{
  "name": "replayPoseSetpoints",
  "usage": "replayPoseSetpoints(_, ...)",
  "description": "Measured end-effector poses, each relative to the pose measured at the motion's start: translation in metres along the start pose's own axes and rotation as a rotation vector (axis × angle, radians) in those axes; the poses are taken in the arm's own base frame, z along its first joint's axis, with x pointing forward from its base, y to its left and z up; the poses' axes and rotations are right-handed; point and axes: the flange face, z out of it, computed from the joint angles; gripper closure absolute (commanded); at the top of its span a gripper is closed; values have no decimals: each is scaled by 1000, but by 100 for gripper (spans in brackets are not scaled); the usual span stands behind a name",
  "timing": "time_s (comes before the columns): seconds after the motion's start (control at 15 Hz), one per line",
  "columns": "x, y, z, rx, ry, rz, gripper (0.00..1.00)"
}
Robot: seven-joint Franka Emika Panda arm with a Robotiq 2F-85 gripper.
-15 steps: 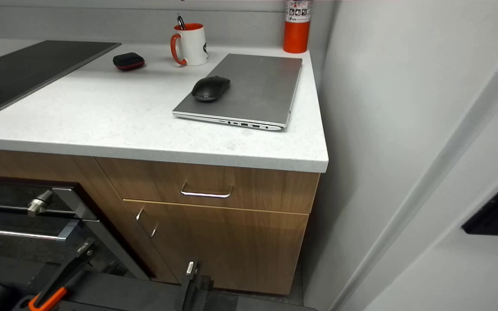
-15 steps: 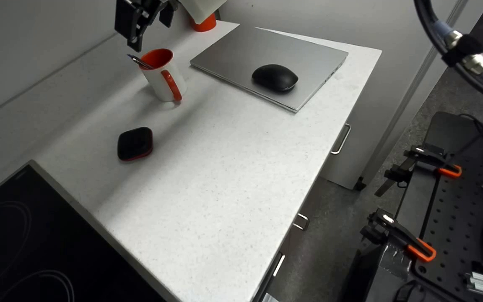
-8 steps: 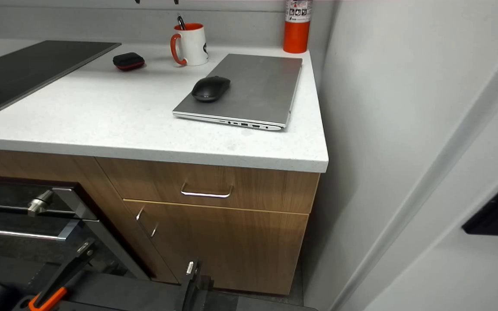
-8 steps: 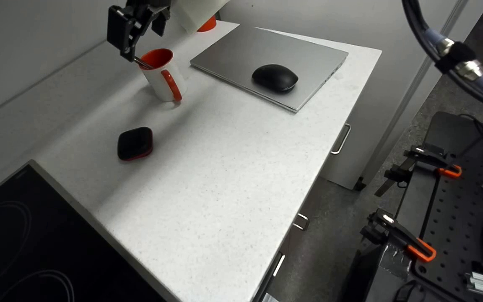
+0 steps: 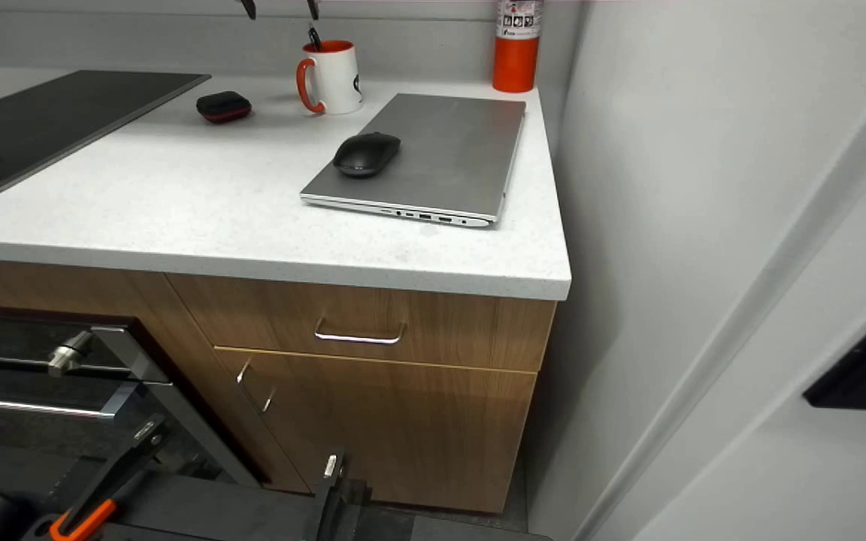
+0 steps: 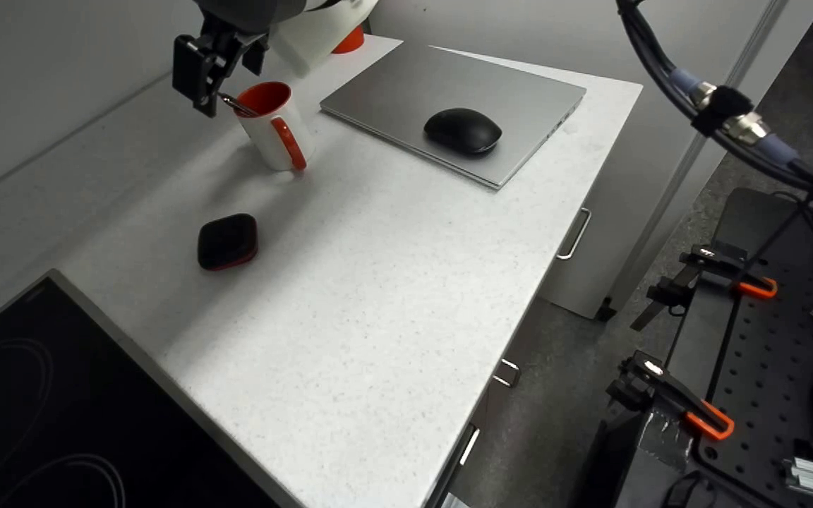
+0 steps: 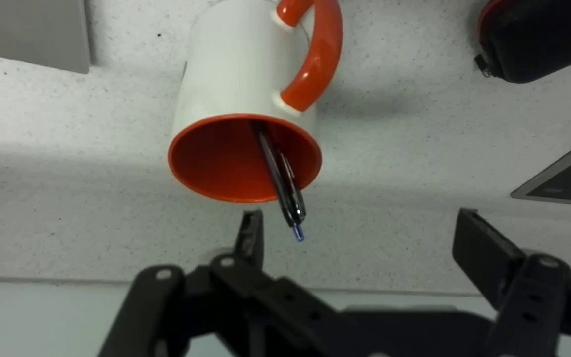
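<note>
Wrist view, gripper spread wide, gripping nothing; near it, a pen leaning in a white mug

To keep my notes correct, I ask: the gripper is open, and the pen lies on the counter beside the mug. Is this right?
Not quite: the wrist view shows the pen leaning inside the mug. The gripper is indeed open.

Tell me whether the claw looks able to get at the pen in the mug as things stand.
Probably yes: the claw stands open, the pen juts past the rim of the mug, and nothing shows in the way. The mug may hinder a lower grip.
</note>
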Motion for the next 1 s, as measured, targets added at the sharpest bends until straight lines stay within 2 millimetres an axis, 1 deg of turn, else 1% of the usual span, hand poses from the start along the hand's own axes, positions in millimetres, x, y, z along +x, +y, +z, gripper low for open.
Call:
replayPoseSetpoints(0.27, 6, 3, 17, 2, 6, -15, 0)
replayPoseSetpoints(0.67, 14, 11, 35, -1, 16, -20, 0)
replayPoseSetpoints(0.73, 14, 13, 38, -2, 16, -19, 11)
replayPoseSetpoints(0.8, 14, 16, 42, -4, 15, -18, 26)
replayPoseSetpoints(0.87, 14, 18, 44, -5, 15, -17, 32)
replayPoseSetpoints(0.93, 14, 20, 47, -7, 15, -16, 42)
replayPoseSetpoints(1.0, 15, 23, 48, -8, 16, -14, 49)
